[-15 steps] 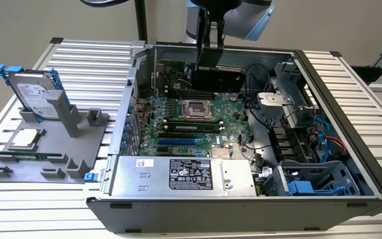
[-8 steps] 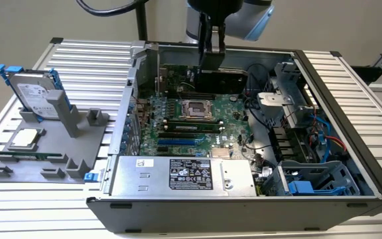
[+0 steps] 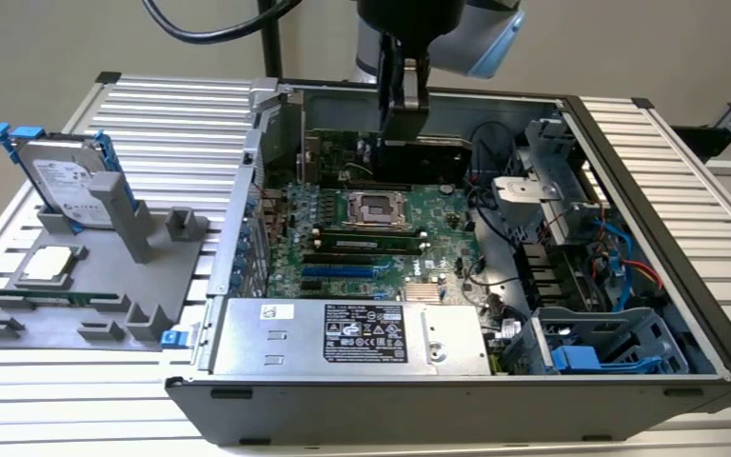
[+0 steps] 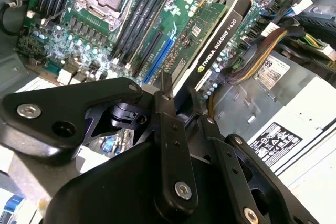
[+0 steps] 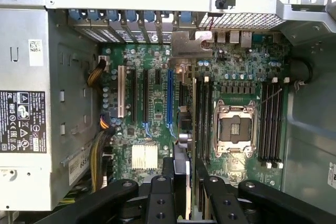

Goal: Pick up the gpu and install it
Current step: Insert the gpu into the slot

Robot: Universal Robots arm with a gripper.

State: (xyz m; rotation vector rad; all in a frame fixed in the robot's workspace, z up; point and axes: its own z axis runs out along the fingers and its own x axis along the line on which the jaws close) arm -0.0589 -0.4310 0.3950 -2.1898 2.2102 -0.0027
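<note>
my end effector (image 4: pixel 178 106): closed tight on the gpu (image 4: pixel 210 40)
gpu: standing on edge over the motherboard (image 5: pixel 157 108), inside the computer case (image 3: pixel 670 190)

Above the open case (image 3: pixel 645 181), the arm (image 3: pixel 448 33) is a rounded silver-grey body with a light blue cap, and a thick black cable (image 3: pixel 207 29) loops beside it. Below hangs the gripper (image 3: pixel 404 95), black with a silver-grey strip down its finger. In both wrist views its linkage shows as flat matte-black bars joined by round silver pins, with a broad rounded black plate (image 4: pixel 63 114) bearing one silver screw and an empty hole
</note>
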